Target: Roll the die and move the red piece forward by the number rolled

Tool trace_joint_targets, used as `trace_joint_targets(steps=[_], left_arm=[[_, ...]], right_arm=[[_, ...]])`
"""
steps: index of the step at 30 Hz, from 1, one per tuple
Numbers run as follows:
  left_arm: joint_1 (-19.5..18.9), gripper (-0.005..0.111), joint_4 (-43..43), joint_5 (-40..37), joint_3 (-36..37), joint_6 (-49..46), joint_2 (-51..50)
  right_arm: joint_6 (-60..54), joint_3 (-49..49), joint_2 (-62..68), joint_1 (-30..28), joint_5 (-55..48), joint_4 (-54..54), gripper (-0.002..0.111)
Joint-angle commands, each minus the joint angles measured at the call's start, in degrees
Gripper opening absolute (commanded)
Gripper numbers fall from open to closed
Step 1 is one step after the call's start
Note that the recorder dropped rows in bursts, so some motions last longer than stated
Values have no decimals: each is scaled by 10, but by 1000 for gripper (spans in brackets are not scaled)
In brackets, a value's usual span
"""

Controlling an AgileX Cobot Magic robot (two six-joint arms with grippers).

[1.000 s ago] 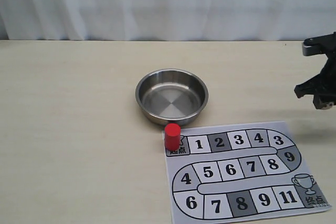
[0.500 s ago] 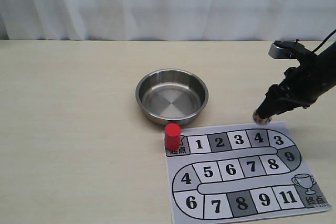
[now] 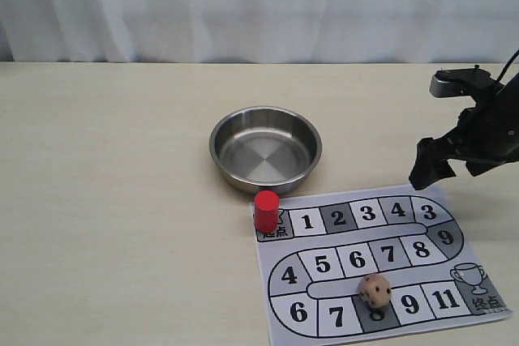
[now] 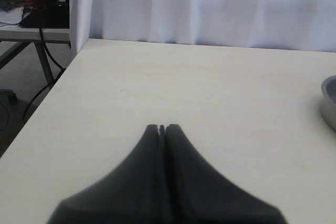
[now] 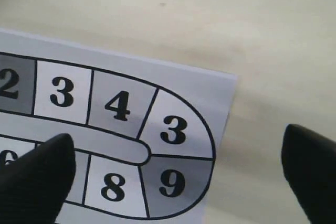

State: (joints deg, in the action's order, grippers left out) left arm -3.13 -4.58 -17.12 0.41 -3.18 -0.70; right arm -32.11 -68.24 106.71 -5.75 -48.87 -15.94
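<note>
die (image 3: 375, 290) on printed board (image 3: 422, 237), grey 8 square, nearest row, pips facing camera | red piece (image 3: 266, 210) upright, axis vertical, on start square beside steel bowl (image 3: 265, 149) | right tool (image 3: 448, 173) spread, near board's far corner | left tool (image 4: 162, 128) pressed together | pale surface (image 3: 122, 200), white curtain (image 3: 243, 6) behind
</note>
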Motion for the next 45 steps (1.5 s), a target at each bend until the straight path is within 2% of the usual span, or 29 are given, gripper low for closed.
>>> trace_joint_targets(steps=[1, 5, 9, 12, 17, 19, 27, 31, 37, 42, 45], left_arm=[[4, 0, 0, 7, -4, 0, 0], [4, 0, 0, 7, -4, 0, 0], [4, 0, 0, 7, -4, 0, 0], [4, 0, 0, 7, -4, 0, 0], [4, 0, 0, 7, -4, 0, 0], [4, 0, 0, 7, -4, 0, 0], [4, 0, 0, 7, -4, 0, 0], [4, 0, 0, 7, -4, 0, 0], [4, 0, 0, 7, -4, 0, 0], [4, 0, 0, 7, -4, 0, 0], [4, 0, 0, 7, -4, 0, 0]], right_arm=[[24, 0, -5, -2, 9, 19, 100], [28, 0, -5, -1, 9, 15, 96], [28, 0, -5, -1, 6, 15, 79], [28, 0, -5, -1, -15, 15, 62], [20, 0, -9, -1, -70, -11, 16], [-7, 0, -15, -1, -101, -24, 4], [-16, 7, -72, 6, -195, -25, 4], [-65, 47, -120, 58, -193, 31, 4], [-61, 106, -178, 159, -186, 78, 4], [-26, 167, -215, 210, -180, 94, 4], [-26, 217, -245, 233, -122, 82, 4]])
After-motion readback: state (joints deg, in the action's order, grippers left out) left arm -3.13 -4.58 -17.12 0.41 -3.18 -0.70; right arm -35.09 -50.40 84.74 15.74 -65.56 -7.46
